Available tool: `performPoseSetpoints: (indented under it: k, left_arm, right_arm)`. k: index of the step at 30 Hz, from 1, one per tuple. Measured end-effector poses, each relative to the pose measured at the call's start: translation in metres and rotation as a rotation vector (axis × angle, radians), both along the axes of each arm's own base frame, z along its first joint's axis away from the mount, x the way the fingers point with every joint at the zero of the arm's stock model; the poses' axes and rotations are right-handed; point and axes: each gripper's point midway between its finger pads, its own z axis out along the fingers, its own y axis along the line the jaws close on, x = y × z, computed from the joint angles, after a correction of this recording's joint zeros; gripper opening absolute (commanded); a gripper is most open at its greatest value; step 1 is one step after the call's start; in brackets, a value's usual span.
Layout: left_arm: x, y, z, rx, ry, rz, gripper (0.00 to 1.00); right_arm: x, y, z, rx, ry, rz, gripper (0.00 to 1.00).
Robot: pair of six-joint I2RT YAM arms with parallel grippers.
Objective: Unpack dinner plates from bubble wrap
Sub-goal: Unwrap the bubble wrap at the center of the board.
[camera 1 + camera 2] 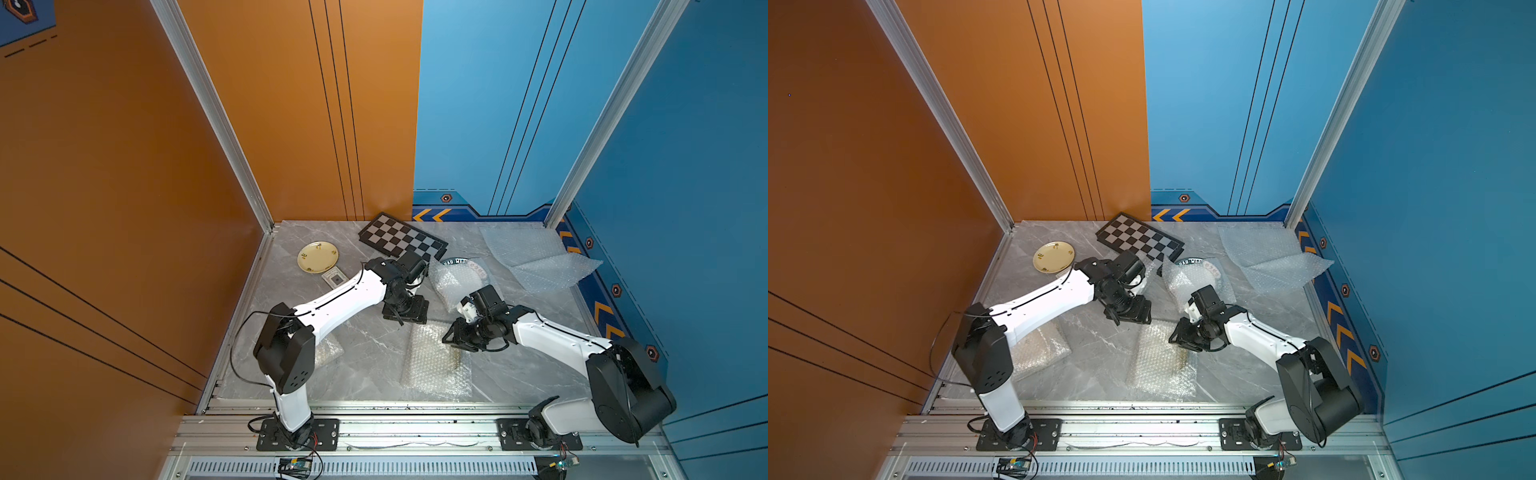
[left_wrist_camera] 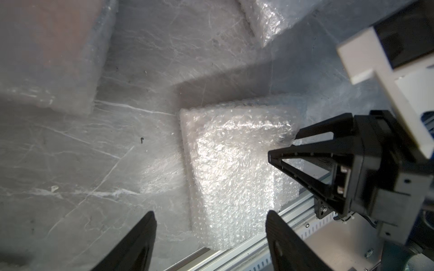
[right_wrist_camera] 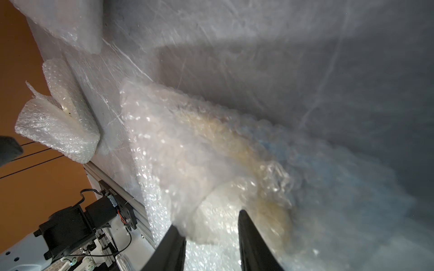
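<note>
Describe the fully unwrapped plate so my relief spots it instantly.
Start where the orange wall meets the marble table. Between that wall and the checkerboard lies the pale yellow plate. It alone is bare: small dark sprigs, nothing wrapped around it.

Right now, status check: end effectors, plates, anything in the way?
Left end effector open, empty. Right end effector at front wrapped parcel, jaws apart, grip unclear. Yellow plate bare; lettered plate half unwrapped. Nothing blocking.

A pale yellow plate [image 1: 318, 257] lies unwrapped near the checkerboard [image 1: 401, 240].
</note>
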Motion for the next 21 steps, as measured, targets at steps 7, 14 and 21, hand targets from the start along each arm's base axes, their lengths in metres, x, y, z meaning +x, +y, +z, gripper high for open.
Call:
performPoseSetpoints:
  k: [7,14,21]
  left_arm:
    - [-0.026,0.015,-0.003,0.020,-0.018,-0.005,0.72]
    - [-0.052,0.007,0.007,0.008,-0.108,-0.072,0.72]
    - [-0.073,-0.029,0.033,-0.109,-0.230,-0.175,0.76]
  right_arm:
    - [0.014,0.019,0.013,0.032,-0.052,0.014,0.12]
    - [0.016,0.029,0.018,0.047,-0.029,-0.047,0.00]
    - [0.013,0.045,0.045,0.084,0.012,-0.201,0.00]
